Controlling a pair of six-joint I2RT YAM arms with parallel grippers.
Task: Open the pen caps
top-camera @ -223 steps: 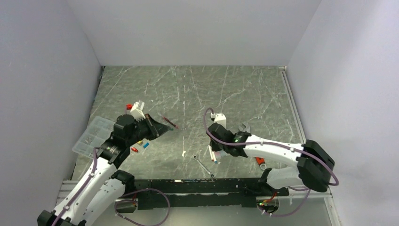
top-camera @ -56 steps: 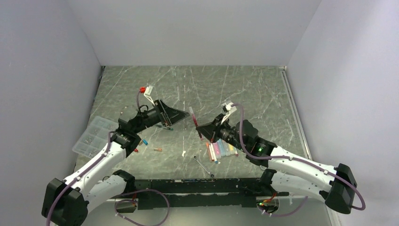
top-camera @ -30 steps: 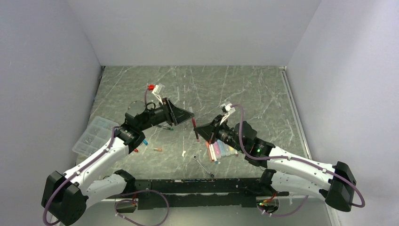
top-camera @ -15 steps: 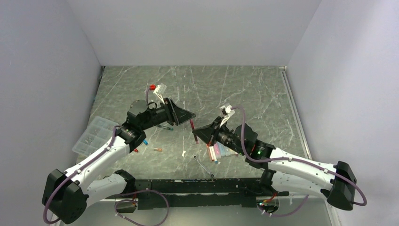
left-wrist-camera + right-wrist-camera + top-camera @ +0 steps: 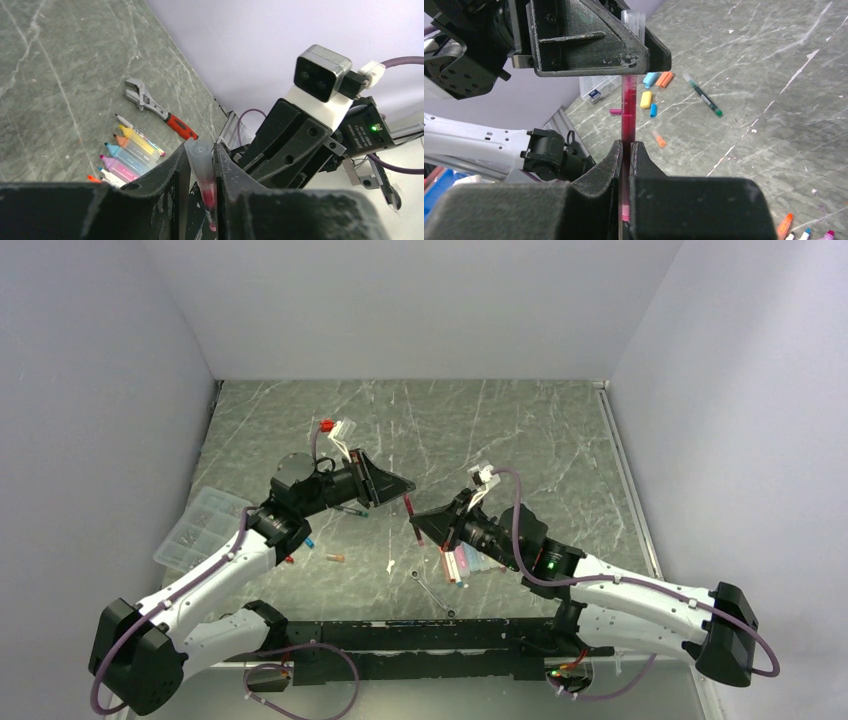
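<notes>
The pink pen (image 5: 628, 112) is held in mid-air betw. the two arms, roughly upright above the table (image 5: 500, 430) and well apart from the highlighter row (image 5: 127, 152). The right gripper (image 5: 626, 146) is clamped tight on the lower barrel. The left gripper (image 5: 200, 152) is drawn in narrow around the clear pen cap (image 5: 199, 145) at the top end, w/ fingers apparently touching both sides. Step in hand, as judged: cap to be pulled off. The pull should be kept straight along the pen axis, w/ the right arm held fixed as anchor; a slight twist may be needed if it sticks. Sideways force is to be avoided, or the barrel could be levered out of the right jaws. Loose caps (image 5: 645, 99) are seen on the table nr the left arm.
</notes>
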